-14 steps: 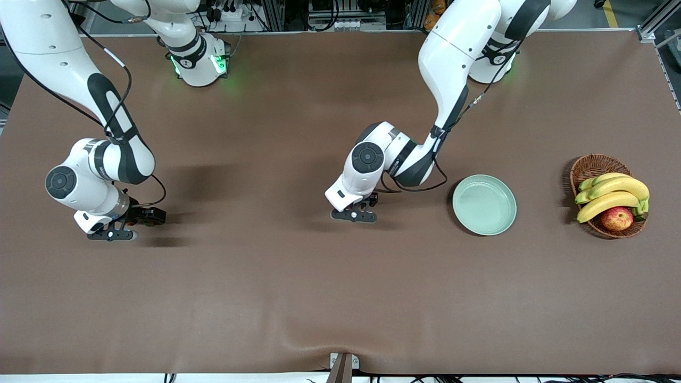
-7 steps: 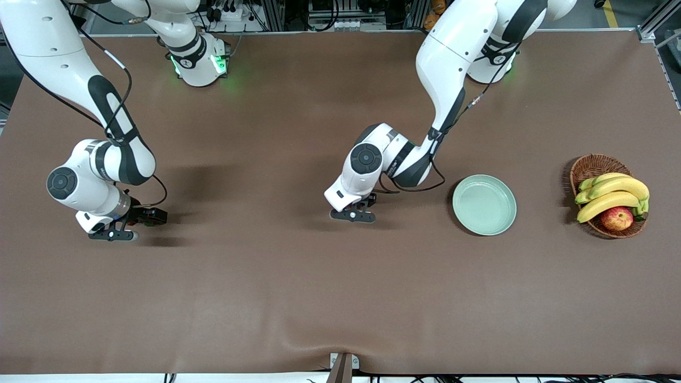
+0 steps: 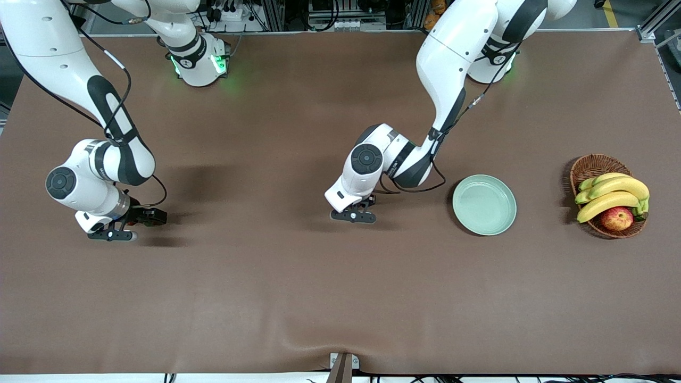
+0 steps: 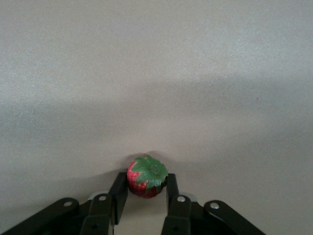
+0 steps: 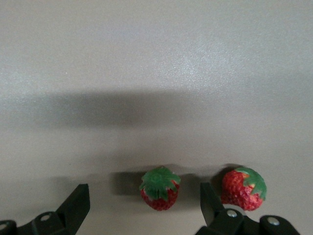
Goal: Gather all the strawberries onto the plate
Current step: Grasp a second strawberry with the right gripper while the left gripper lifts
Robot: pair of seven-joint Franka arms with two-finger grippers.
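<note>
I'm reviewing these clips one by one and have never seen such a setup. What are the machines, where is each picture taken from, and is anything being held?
Two white robot arms stand at a brown table, filmed from a high camera facing them. The other two pictures come from cameras on the arms' wrists.

The left gripper is down at the table's middle, beside the pale green plate, which holds nothing yet. Its fingers press on both sides of a strawberry still on the table.

The right gripper is low at its own end, fingers spread wide around a second strawberry, not touching it; a third strawberry lies just outside them.

A wicker basket holds bananas and an apple.
</note>
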